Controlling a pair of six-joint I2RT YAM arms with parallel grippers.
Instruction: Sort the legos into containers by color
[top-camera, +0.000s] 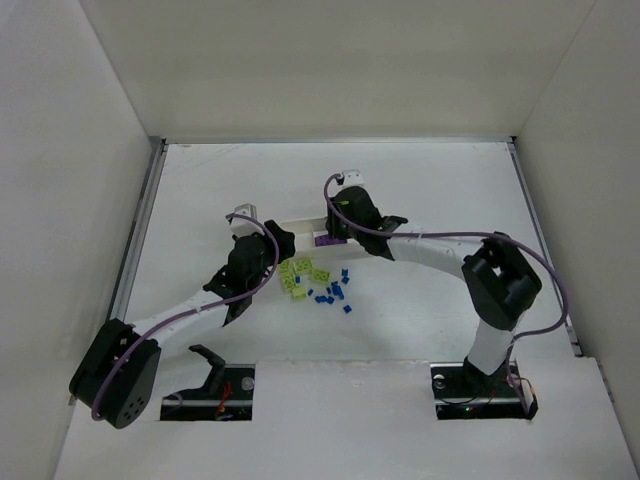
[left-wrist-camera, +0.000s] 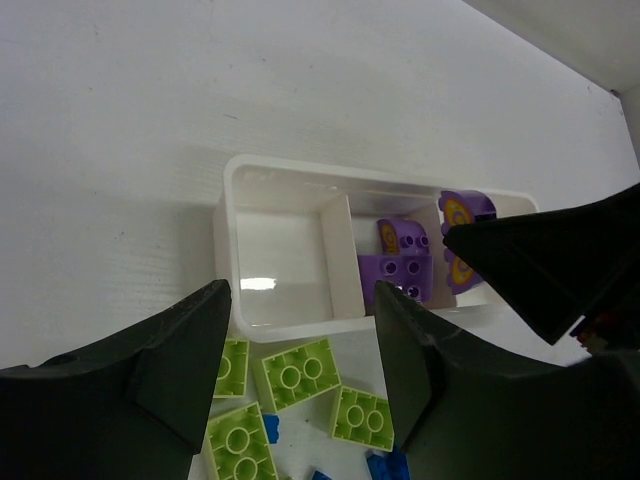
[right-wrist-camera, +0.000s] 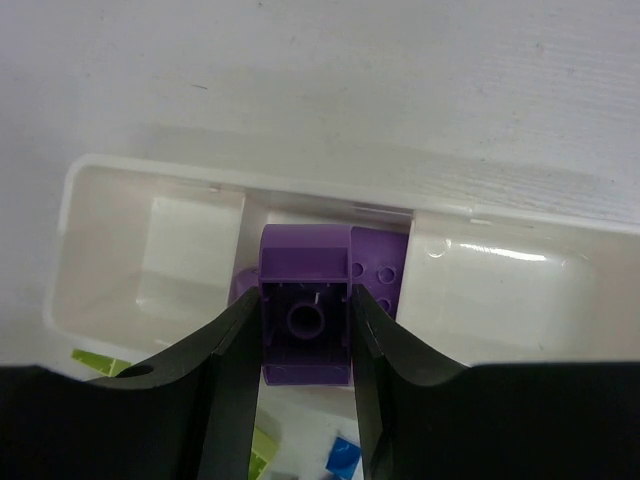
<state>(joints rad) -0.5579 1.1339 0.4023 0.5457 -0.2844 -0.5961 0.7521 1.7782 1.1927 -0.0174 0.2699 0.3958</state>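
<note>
tray (left-wrist-camera: 232, 215): white plastic, glossy, smooth, bright glare on its floor.
purple block (right-wrist-camera: 305, 320): smooth plastic, slight sheen.
lime-green bricks (left-wrist-camera: 296, 374): plastic, satin.
blue pieces (top-camera: 335, 293): plastic, finish too small to tell.
counter (left-wrist-camera: 150, 100): matt white, faint fine grain.
left claw (left-wrist-camera: 300, 310): black plastic, matt.

A robot lab cell: bare white walls (top-camera: 70, 150) enclose a table (top-camera: 430, 190) with two bolted arms (top-camera: 430, 248).

White tray (left-wrist-camera: 275, 260), purple blocks (left-wrist-camera: 395, 272) partly marked with orange-yellow rounds, lime-green bricks (left-wrist-camera: 297, 373), blue pieces (top-camera: 335, 293).
</note>
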